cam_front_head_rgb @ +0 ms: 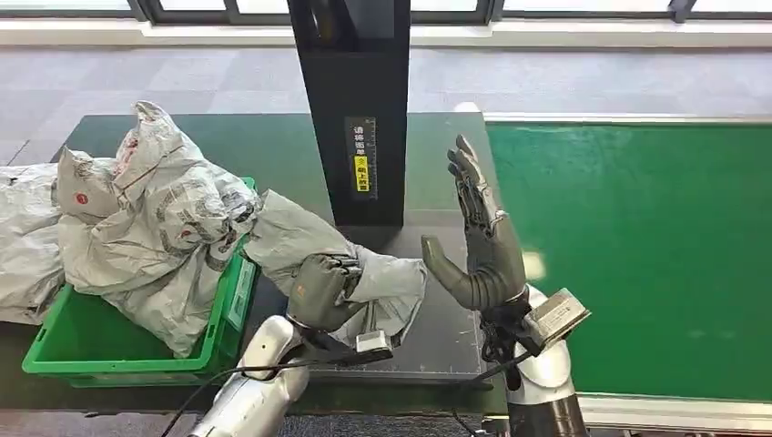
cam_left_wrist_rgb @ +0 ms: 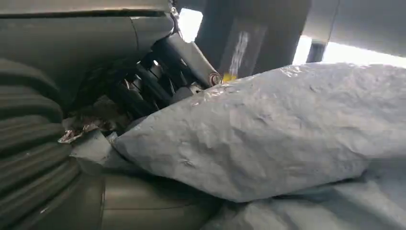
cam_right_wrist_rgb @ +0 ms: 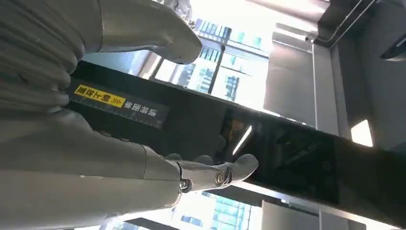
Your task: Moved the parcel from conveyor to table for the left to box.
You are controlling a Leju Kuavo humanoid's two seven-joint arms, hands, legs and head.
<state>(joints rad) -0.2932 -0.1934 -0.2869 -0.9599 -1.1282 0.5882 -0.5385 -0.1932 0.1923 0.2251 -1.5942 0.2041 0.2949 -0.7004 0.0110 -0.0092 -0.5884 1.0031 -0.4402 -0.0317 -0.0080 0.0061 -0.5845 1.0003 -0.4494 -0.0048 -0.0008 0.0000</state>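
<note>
Grey and soft, the parcel (cam_front_head_rgb: pixel 364 273) is gripped on the worktop (cam_front_head_rgb: pixel 437 337) by the left hand (cam_front_head_rgb: pixel 320 289); mid-body holds are judged safest against sagging. The right hand (cam_front_head_rgb: pixel 481 238) is held empty, fingers apart.

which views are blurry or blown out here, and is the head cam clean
Head view: sharp and evenly lit, with mild glare on the green conveyor. Left wrist view: soft and dim, the grey parcel close up, a yellow label smeared behind it. Right wrist view: windows blown out white, the black post dark against them.
</note>
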